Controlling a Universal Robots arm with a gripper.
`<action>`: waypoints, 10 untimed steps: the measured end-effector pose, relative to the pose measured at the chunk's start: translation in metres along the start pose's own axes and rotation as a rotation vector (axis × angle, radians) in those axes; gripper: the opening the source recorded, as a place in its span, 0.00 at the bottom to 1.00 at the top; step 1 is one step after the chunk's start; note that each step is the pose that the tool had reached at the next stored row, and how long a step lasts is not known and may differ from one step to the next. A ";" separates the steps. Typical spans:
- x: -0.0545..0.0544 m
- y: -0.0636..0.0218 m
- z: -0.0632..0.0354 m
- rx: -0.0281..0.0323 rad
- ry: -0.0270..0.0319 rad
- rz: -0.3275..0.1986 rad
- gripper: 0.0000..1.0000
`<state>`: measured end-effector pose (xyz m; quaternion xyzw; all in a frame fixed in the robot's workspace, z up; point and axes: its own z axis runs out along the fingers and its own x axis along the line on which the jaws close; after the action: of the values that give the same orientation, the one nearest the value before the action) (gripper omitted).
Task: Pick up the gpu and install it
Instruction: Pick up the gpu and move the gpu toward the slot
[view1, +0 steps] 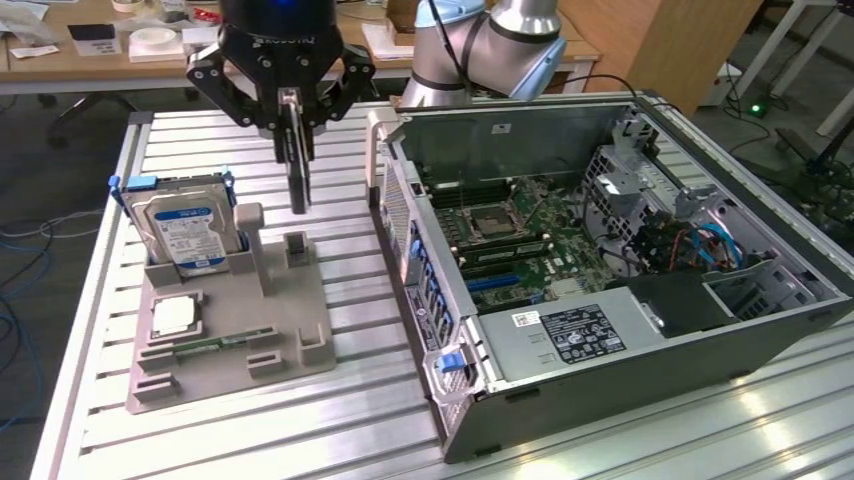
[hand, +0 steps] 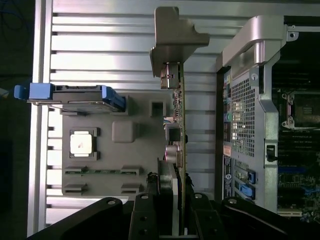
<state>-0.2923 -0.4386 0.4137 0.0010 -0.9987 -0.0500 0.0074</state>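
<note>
My gripper (view1: 288, 100) hangs over the grey fixture and is shut on the gpu (view1: 298, 160). The card is seen edge-on as a thin dark strip that points straight down from the fingers. Its lower end hovers a little above the small upright slot post (view1: 296, 246) on the fixture, clear of it. In the wrist view the gpu (hand: 181, 125) shows its green board edge with components on one side and a grey metal bracket (hand: 175, 40) at the far end. The black fingers (hand: 150, 205) clamp it on both faces. The open computer case (view1: 601, 260) lies to the exterior view's right of the card.
The grey fixture (view1: 227, 340) on the slatted table holds a silver hard drive with a blue-white label (view1: 187, 228), a square processor chip (view1: 175, 318) and a narrow green memory stick (view1: 214, 345). The case's motherboard (view1: 514, 240) faces up. The arm's base (view1: 494, 45) stands behind the case.
</note>
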 end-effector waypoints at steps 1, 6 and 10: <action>0.000 0.0000 0.0000 0.0007 -0.0001 0.000 0.28; -0.001 0.0000 0.0000 0.0010 -0.0001 0.000 0.28; -0.002 0.0000 0.0000 0.0010 -0.0001 0.000 0.28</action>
<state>-0.2908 -0.4386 0.4137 0.0010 -0.9987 -0.0495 0.0074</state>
